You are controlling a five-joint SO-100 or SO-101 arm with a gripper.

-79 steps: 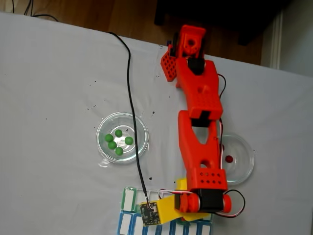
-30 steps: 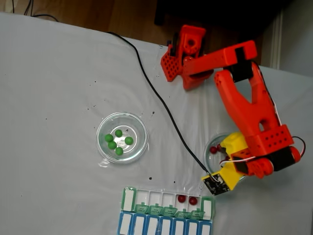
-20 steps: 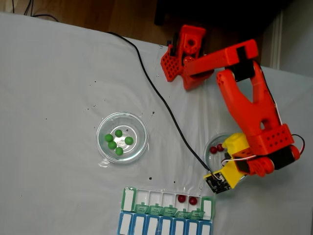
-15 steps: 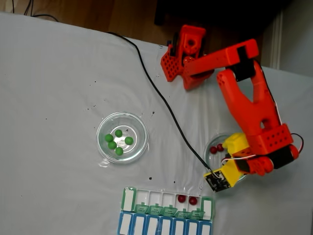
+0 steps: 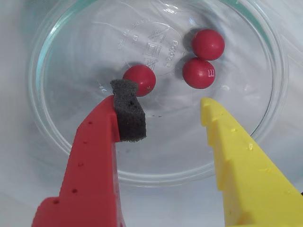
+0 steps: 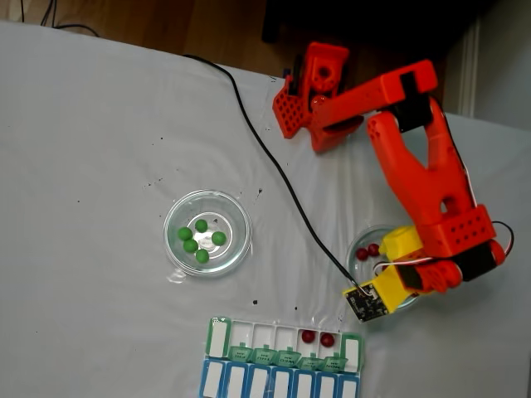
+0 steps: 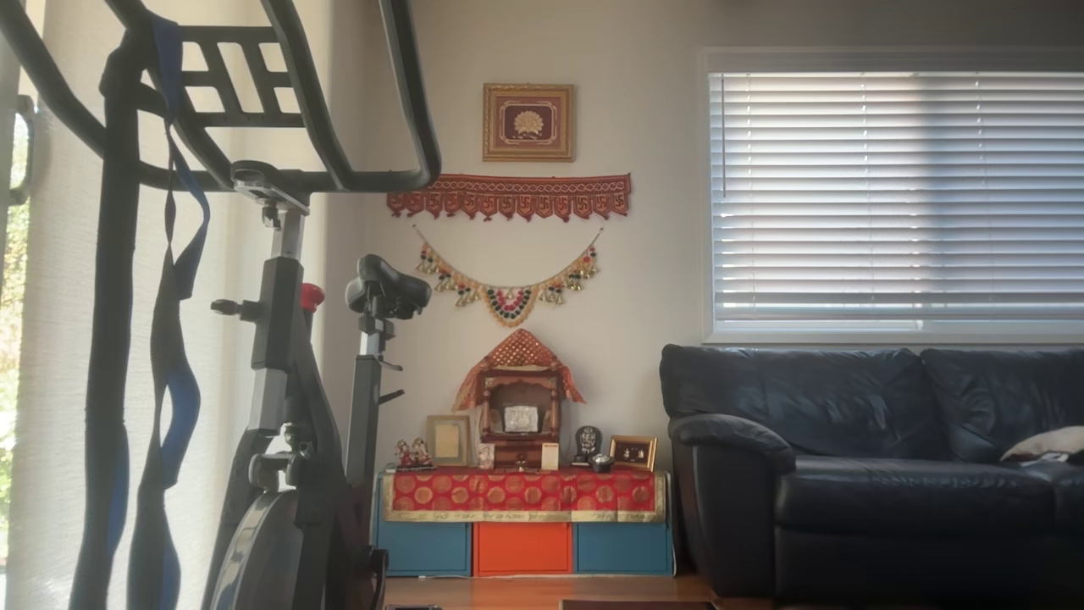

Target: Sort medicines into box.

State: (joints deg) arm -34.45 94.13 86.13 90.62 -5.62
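Jaws point(image 5: 165, 111) spread wide above a clear glass dish point(image 5: 57, 137), gripping nothing: red finger with a dark foam pad point(image 5: 127, 116) on the left of the wrist view, yellow finger point(image 5: 236, 161) on the right. Three dark red pills point(image 5: 199, 73) inside that dish: one point(image 5: 139, 80) just beyond the foam pad's tip, contact unclear, two more touching each other further right. In the fixed view, orange arm point(image 6: 423, 178) reaching from its base at the top of the white desk point(image 6: 91, 141) down to the right-hand dish point(image 6: 357, 249), with two red pills point(image 6: 367, 250) visible at the dish's left side beside the yellow wrist part. Five green pills point(image 6: 197, 240) clustered in a second glass dish point(image 6: 232, 211), well apart to the left. Pill organizer point(image 6: 217, 336) at the bottom edge, green-lidded row open, two red pills point(image 6: 318, 338) lying in adjacent compartments toward its right end; blue row below them. Black cable point(image 6: 274, 170) trailing across the desk to the wrist camera board. In the other view, an exercise bike point(image 7: 288, 407) and a dark sofa point(image 7: 855, 474) in a living room.
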